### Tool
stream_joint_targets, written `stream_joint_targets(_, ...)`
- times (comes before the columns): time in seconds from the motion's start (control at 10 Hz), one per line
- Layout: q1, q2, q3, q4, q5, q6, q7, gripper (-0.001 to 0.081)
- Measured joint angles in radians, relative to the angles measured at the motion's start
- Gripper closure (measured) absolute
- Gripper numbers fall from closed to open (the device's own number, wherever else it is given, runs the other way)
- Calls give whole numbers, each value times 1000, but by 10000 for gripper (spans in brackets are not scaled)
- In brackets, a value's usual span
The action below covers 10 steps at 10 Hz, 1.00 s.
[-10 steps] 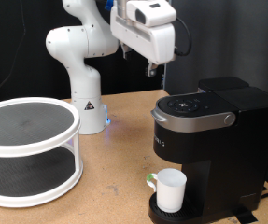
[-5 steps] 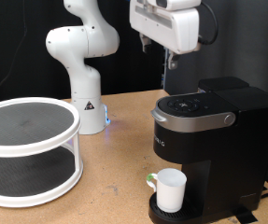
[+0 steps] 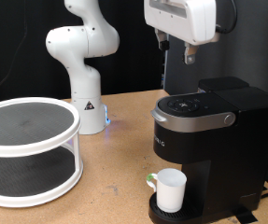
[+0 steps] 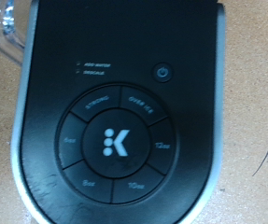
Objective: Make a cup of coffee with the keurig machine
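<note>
The keurig machine (image 3: 208, 131) stands at the exterior view's right, its silver-rimmed lid (image 3: 194, 107) down. The white cup (image 3: 171, 189) sits on the drip tray under the spout, handle towards the exterior view's left. My gripper (image 3: 190, 58) hangs in the air above the machine's top, apart from it, and its fingers are open with nothing in them. The wrist view looks straight down on the lid's round button panel (image 4: 115, 142) with the K logo and the power button (image 4: 163, 72). No fingers show in that view.
A white two-tier round rack (image 3: 31, 149) stands on the wooden table (image 3: 115, 168) at the exterior view's left. The white arm base (image 3: 85, 98) stands behind, between the rack and the machine.
The gripper has moved towards the exterior view's right and slightly up. The cup and the machine have not moved.
</note>
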Motion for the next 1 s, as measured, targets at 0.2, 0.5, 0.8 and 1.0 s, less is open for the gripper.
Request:
stream_joint_targets(0.2,0,20,5,17,-3,1,14,5)
stream_joint_targets(0.5,0,57,20,18,-29,1,26,5)
stream_joint_targets(0.8,2,79,34,-13,-33,65,33,45)
stream_joint_targets(1.0,2,72,42,-67,-33,136,26,194)
